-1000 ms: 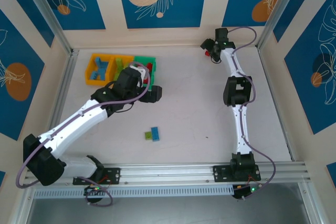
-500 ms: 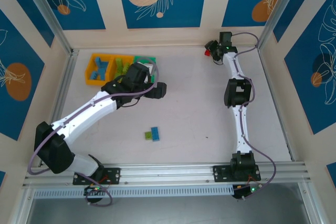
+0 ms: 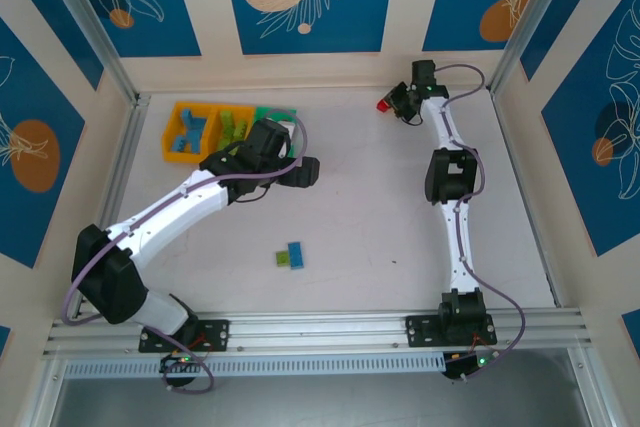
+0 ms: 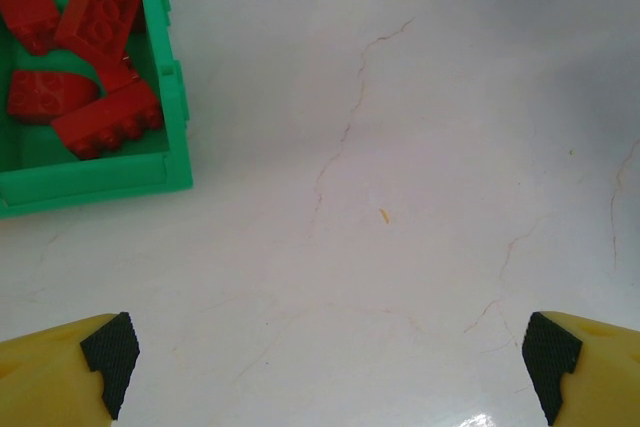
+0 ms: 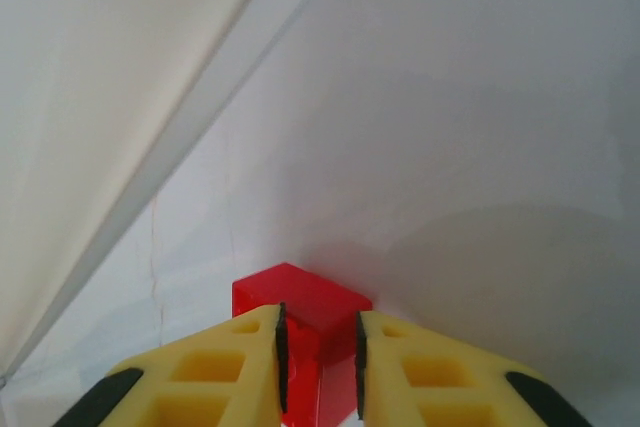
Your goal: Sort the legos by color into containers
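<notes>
My right gripper [image 5: 320, 339] is part open at a red lego [image 5: 300, 297] at the table's far right, next to the back wall; from above, the red lego [image 3: 384, 106] shows at the right gripper [image 3: 393, 104]. My left gripper [image 4: 330, 357] is open over bare table, right of the green container [image 4: 100, 182], which holds several red legos [image 4: 105, 122]. In the top view the left gripper [image 3: 303, 170] is beside the row of containers [image 3: 176, 112]. A lime green lego [image 3: 284, 258] and a light blue lego [image 3: 297, 254] lie side by side mid-table.
The left orange-yellow bin holds blue legos [image 3: 190, 137] and the middle bin green ones [image 3: 235, 127]. A metal post and rail [image 3: 120, 162] run along the left edge. The back wall [image 5: 120, 97] rises close to the right gripper.
The right gripper has partly closed at the red lego and shifted it a little to the left. The left gripper has moved off the green container to the right.
</notes>
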`<control>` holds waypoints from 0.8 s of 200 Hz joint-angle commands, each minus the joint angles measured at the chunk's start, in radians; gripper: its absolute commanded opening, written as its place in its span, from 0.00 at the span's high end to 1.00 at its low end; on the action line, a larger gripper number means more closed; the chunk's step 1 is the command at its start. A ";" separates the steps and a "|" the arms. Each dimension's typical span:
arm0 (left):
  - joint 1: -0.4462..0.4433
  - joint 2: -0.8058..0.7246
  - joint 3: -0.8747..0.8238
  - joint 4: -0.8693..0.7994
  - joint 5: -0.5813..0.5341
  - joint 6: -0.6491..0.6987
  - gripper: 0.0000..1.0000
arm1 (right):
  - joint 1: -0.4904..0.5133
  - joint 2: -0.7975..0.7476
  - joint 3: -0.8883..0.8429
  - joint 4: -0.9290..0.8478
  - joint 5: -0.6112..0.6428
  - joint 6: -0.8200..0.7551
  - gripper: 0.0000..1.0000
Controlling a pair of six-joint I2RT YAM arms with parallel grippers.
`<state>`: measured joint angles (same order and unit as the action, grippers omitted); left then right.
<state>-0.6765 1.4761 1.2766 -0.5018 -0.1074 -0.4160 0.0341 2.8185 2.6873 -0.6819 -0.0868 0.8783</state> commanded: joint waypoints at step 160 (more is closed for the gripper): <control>0.012 -0.056 -0.032 0.066 0.028 0.014 0.00 | 0.100 -0.162 -0.101 -0.192 0.080 -0.248 0.19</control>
<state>-0.6716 1.4483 1.2366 -0.4427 -0.0879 -0.4126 0.1410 2.5626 2.4321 -0.8463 -0.1188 0.6720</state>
